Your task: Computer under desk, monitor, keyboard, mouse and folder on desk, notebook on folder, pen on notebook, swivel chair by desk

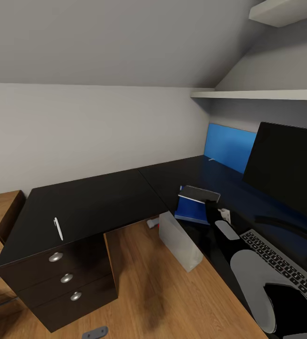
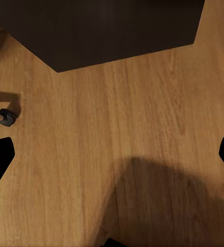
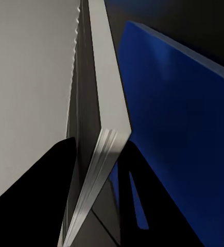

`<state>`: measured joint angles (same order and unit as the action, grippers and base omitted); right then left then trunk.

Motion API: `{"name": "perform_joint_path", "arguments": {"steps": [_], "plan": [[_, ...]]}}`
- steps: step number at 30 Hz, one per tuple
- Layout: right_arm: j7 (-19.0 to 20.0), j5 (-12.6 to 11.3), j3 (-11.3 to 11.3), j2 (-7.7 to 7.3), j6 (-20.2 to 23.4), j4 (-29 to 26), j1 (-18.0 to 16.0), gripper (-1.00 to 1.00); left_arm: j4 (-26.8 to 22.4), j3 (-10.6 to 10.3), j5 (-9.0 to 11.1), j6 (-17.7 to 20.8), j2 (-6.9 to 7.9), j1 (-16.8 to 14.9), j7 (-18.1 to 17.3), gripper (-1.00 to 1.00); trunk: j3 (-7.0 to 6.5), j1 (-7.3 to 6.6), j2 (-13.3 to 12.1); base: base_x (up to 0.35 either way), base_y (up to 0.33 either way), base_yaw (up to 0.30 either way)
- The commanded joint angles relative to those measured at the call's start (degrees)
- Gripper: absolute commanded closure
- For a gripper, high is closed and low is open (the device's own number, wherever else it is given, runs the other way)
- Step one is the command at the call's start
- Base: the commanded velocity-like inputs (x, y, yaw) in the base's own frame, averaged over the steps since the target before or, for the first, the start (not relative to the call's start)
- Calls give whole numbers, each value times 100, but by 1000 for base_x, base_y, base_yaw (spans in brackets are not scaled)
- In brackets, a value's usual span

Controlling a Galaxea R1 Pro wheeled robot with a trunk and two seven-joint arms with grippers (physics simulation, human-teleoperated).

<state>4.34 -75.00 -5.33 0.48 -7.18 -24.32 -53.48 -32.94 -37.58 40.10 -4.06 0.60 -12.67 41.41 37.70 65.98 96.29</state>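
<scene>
Step in hand looks like notebook-onto-folder: right gripper (image 1: pixel 210 203) fingers (image 3: pixel 45 190) clamp the grey thick-paged notebook (image 1: pixel 199 193) over the flat blue folder (image 1: pixel 191 209) on the black desk (image 1: pixel 92 200); next, lower square and release.

No text, label, brand or number can be read on anything here
</scene>
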Motion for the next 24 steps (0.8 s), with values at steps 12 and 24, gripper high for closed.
{"name": "perform_joint_path", "arguments": {"steps": [12,24], "plan": [[-275,-58,37,5,-4,11,-5,100,-2,-47,59,-42,9,-7,34,-100,5,-1,3,0,0,0],[-369,-59,56,5,6,22,-5,100,-4,-47,53,-54,10,-7,34,-100,5,-1,3,30,0,0]]}}
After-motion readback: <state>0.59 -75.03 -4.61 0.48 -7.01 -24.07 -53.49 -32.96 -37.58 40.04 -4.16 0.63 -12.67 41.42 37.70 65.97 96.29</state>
